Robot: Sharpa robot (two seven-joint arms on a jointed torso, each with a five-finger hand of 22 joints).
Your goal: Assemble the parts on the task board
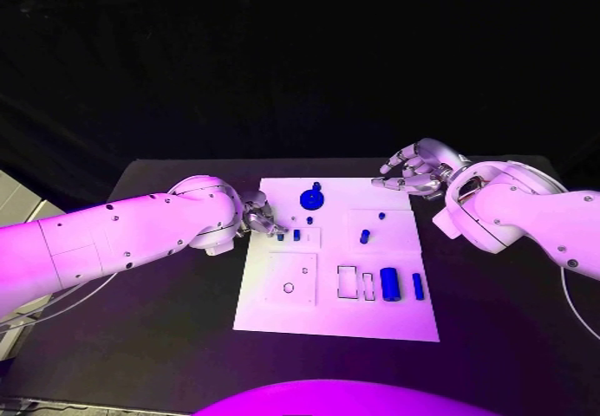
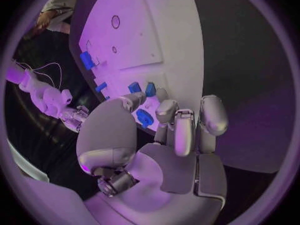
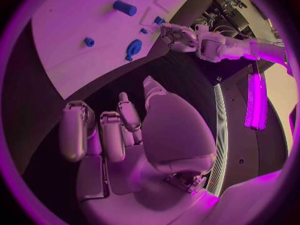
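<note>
The white task board (image 1: 328, 314) lies mid-table. My left hand (image 1: 260, 217) hovers at its left edge, fingers apart, fingertips close beside two small blue parts (image 1: 296, 234) that stand on the board; the left wrist view shows them (image 2: 134, 87) just beyond the thumb. A round blue part (image 1: 311, 199) sits near the far edge. A small blue peg (image 1: 364, 236) stands mid-board. A blue cylinder (image 1: 390, 283) and a thin blue bar (image 1: 418, 286) lie at the right. My right hand (image 1: 419, 169) hangs over the far right corner, fingers loosely bent, holding nothing.
Rectangular recesses (image 1: 348, 282) and a square plate with a small hole (image 1: 289, 287) mark the near half of the board. The black table (image 1: 163, 303) surrounds it. In the right wrist view the board (image 3: 69, 60) lies beyond the fingers.
</note>
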